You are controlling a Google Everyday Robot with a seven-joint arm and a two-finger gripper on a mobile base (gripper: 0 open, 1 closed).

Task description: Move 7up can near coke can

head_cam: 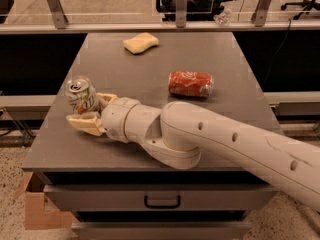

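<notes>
My gripper is at the 7up can, far out to the left of the coke can and a bit closer to the front of the table. The two cans are well apart. The coke can lies on its side. The 7up can looks like it leans a little.

I think my job now is to get a good hold on the 7up can. I cannot tell if my gripper is squeezing the can or is loose around it. To do this well, I should hold the can low and in the middle, so it does not tip. I should squeeze softly, since a thin can may dent. Then I should lift it a little and carry it toward the coke can. I should set it down just beside the coke can and not bump it, because a can on its side may roll away.

Some things are hard to see. The bottom of the 7up can is hidden by my gripper, so I cannot say if it sits flat. My big arm covers the table in front of the coke can, and the arm is cut off at the lower right. A yellow sponge sits behind the coke can, to its left.
</notes>
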